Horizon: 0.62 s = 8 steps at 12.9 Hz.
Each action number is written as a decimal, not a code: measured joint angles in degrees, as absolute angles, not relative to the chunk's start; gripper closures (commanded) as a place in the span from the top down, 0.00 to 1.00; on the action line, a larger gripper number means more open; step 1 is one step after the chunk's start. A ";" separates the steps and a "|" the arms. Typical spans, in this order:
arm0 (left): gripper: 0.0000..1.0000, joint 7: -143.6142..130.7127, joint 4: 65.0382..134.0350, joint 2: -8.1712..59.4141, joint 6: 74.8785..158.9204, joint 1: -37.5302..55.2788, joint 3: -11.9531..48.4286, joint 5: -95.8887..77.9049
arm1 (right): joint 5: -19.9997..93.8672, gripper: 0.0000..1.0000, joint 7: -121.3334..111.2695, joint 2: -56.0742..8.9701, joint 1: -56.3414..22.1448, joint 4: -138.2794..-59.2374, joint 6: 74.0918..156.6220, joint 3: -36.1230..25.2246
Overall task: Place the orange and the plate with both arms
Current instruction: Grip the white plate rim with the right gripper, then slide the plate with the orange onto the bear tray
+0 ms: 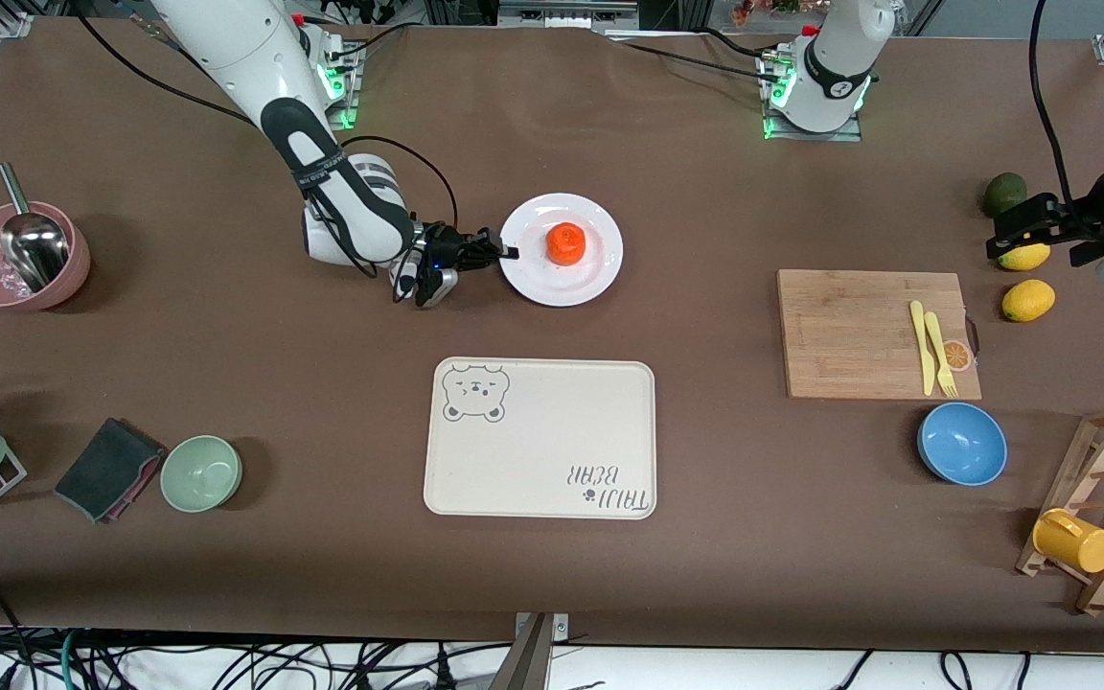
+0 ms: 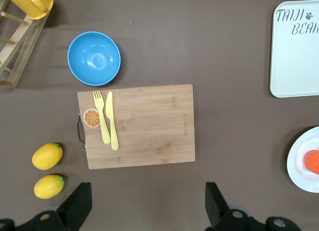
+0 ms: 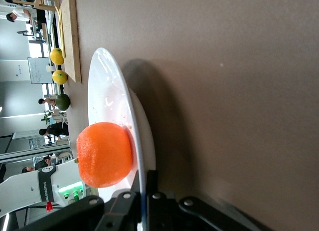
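From the front, the right gripper (image 1: 506, 251) meets the rim of the plate (image 1: 600, 273), which carries the orange (image 1: 566, 243), farther from the camera than the tray (image 1: 552, 450). The right wrist view alone shows its fingers clamped on that rim. In the left wrist view, the left gripper (image 2: 148, 203) hangs wide open over bare table beside the cutting board (image 2: 149, 126), waiting.

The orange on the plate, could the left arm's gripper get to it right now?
Probably yes. The orange sits uncovered on top of the plate. The right gripper clamps only the plate's rim. The left gripper hangs open over the lemons, with only bare table between.
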<state>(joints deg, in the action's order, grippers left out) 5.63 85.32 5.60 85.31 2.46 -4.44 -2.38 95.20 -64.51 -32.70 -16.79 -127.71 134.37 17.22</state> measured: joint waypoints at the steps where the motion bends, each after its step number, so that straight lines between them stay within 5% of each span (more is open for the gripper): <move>1: 1.00 5.67 85.32 5.60 85.31 2.47 -4.38 -2.38 | 95.20 0.00 -64.51 -32.70 -16.76 -127.20 134.37 17.03; 8: 1.00 5.80 85.31 5.60 85.31 2.43 -4.41 -2.37 | 91.68 0.00 -64.18 -32.67 -14.88 -122.28 132.52 14.26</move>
<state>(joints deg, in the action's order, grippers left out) 5.80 85.31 5.60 85.31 2.43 -4.41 -2.37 91.68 -64.18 -32.67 -14.88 -122.28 132.52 14.26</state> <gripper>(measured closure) 0.000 0.965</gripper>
